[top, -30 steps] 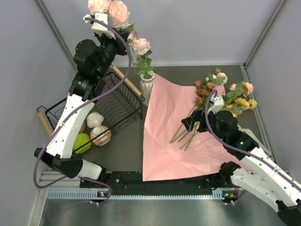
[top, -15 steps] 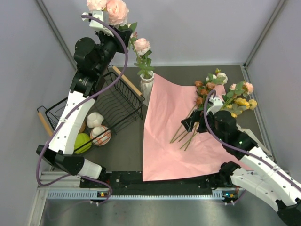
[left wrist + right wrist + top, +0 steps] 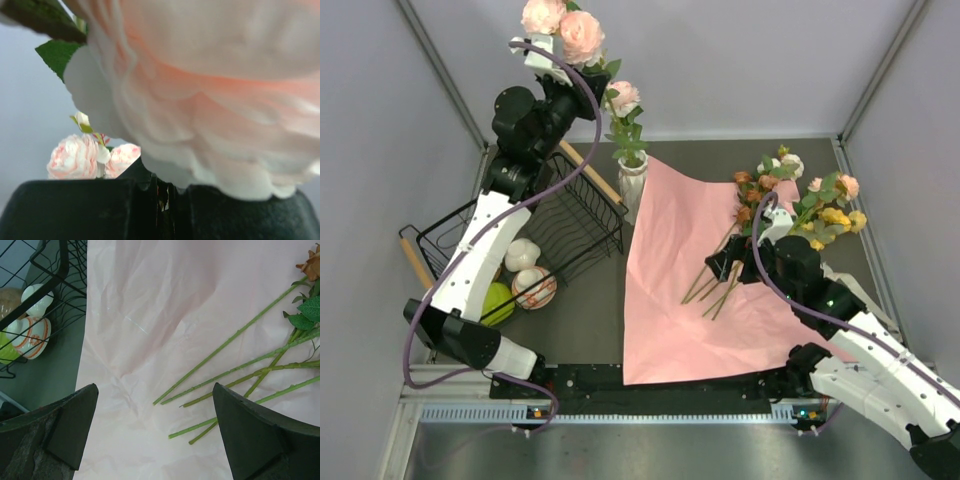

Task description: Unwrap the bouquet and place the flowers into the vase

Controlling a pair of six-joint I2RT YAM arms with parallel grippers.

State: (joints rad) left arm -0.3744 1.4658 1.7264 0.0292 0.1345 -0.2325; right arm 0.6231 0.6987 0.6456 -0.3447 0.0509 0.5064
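- Top external view, the vase (image 3: 633,183): white and ribbed, upright at the far left corner of the wrapping paper (image 3: 670,300), just beside the basket's wooden handle. One leafy pink rose (image 3: 623,97) stands in it.
- Pink stem (image 3: 582,35): two large blooms held high up and to the left of the vase, above the basket and clear of the vase rim. The left gripper (image 3: 162,192) has its fingers pressed together on this stem. In the left wrist view one pale bloom fills most of the picture.
- The flowers (image 3: 790,195): loose on the far right part of the paper. The yellow, cream, pink and brownish heads point far-right, and some lie past the paper's edge. The bare green stems (image 3: 235,370) fan towards near-left.
- Wrapping paper: salmon pink, spread open and creased. Its near edge reaches the rail at the arm bases.
- Right gripper (image 3: 723,266): jaws wide apart and holding nothing, hovering over the stem ends.
- Wire basket (image 3: 570,220): black with wooden handles, left of the paper.
- Striped ball (image 3: 533,288), green ball (image 3: 496,302) and white piece (image 3: 522,254): at the basket's near-left end; whether they lie inside it cannot be told.
- Table (image 3: 720,152): a grey strip lies open between basket and paper, and another between the paper and the back wall. Walls close off the left, far and right sides.
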